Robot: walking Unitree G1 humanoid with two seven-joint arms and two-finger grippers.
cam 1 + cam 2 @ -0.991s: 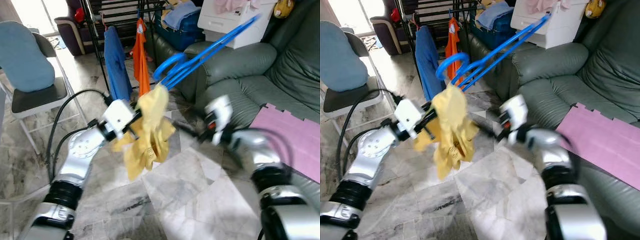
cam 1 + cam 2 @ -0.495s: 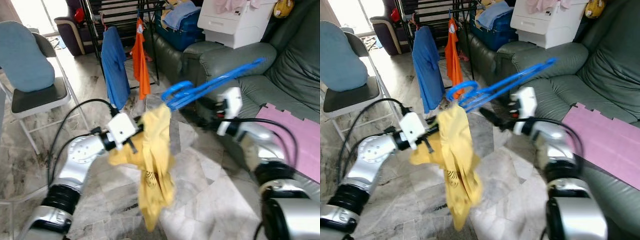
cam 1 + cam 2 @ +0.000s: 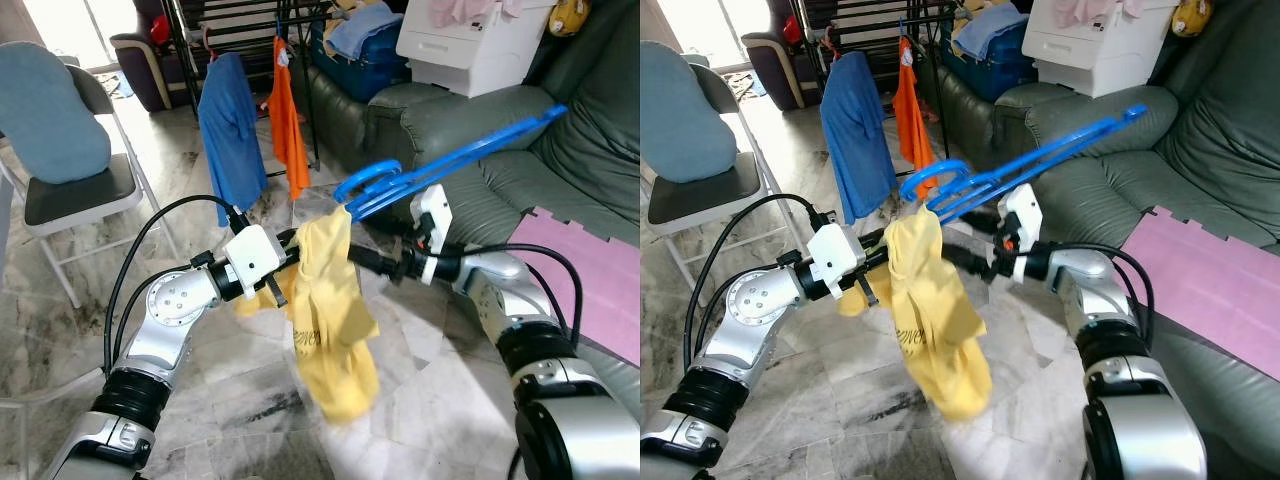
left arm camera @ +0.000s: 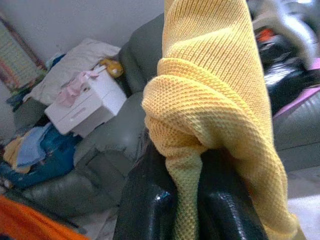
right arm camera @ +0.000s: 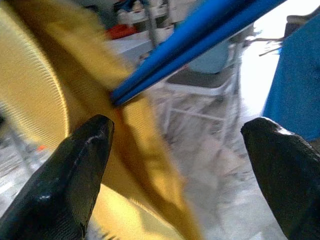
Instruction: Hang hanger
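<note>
The left hand [image 3: 290,262] is pinched tight on a bunched fold of the yellow shirt [image 3: 330,310], the knit squeezed between its two black fingers [image 4: 150,200] in the wrist view. Over the last second the shirt has dropped from a crumpled wad into a long hanging drape, with its top edge now just under the hook end of the blue hanger [image 3: 450,160]. The hanger has also tilted to a flatter slant, and the right hand [image 3: 385,265] is still beside the cloth. That suggests the hanger is being worked into the shirt, with hanging on the rack [image 3: 250,20] still to come.

The right hand's fingers [image 5: 85,165] are spread wide and grip nothing, with the hanger's blue bars running between and beyond them. What holds the hanger cannot be made out; the shirt covers its near end. Whether the hanger is already inside the shirt is also unclear.
</note>
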